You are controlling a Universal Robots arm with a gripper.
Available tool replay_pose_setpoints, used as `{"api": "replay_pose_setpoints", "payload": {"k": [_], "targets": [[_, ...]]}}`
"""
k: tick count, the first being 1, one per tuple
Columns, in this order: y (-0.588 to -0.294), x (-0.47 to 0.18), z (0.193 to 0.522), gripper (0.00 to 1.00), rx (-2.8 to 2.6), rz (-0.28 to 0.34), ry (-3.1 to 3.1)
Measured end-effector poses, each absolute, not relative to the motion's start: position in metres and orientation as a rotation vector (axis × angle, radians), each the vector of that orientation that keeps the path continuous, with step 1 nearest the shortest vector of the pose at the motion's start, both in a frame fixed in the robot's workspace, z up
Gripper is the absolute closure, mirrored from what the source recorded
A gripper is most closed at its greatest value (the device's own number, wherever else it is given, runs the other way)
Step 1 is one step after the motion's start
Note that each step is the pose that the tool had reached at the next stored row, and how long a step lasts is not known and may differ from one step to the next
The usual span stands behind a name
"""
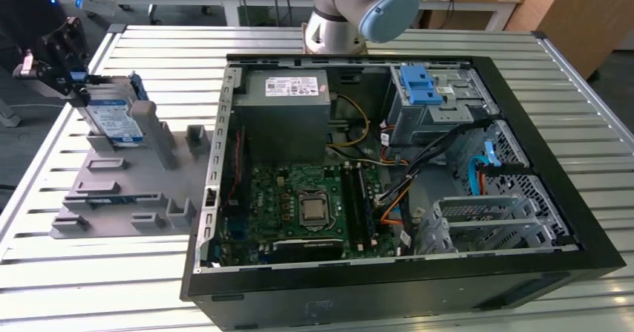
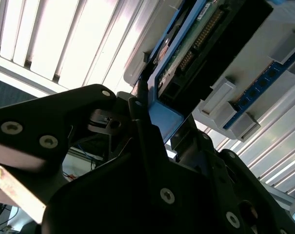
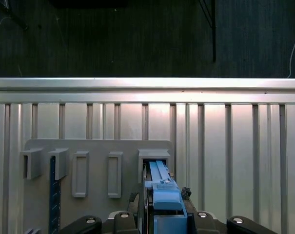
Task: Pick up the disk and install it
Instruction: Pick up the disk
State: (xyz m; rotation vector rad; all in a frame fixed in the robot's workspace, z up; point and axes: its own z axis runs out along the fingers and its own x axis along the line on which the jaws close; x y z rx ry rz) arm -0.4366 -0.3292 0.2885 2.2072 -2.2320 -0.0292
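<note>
The disk (image 1: 111, 118), silver with a white-and-blue label and a blue carrier frame, stands on edge in a slot of the grey holder fixture (image 1: 119, 191) at the exterior view's left. My gripper (image 1: 77, 87) is at its upper far end, shut on the blue frame. In the first wrist view the blue frame of the disk (image 3: 163, 195) runs between my fingers (image 3: 143, 209) down into a slot of the fixture (image 3: 98, 146). The second wrist view has a finger (image 2: 142, 126) pressed against the disk's blue frame (image 2: 164, 119), with the disk's circuit board above.
An open black computer case (image 1: 554, 272) lies on the slatted metal table (image 1: 99, 287), with a grey cage with a blue latch (image 1: 428, 93) at its far right and a grey power supply box (image 1: 287, 105). The arm's base (image 1: 357, 12) stands behind it. A blue memory stick (image 3: 53, 195) sits in the fixture.
</note>
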Motion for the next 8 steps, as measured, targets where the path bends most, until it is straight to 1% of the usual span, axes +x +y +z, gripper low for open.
{"api": "replay_pose_setpoints", "payload": {"k": [8], "targets": [[-0.3292, -0.4366, 0.2888, 0.56, 2.207, -0.029, -2.232]]}}
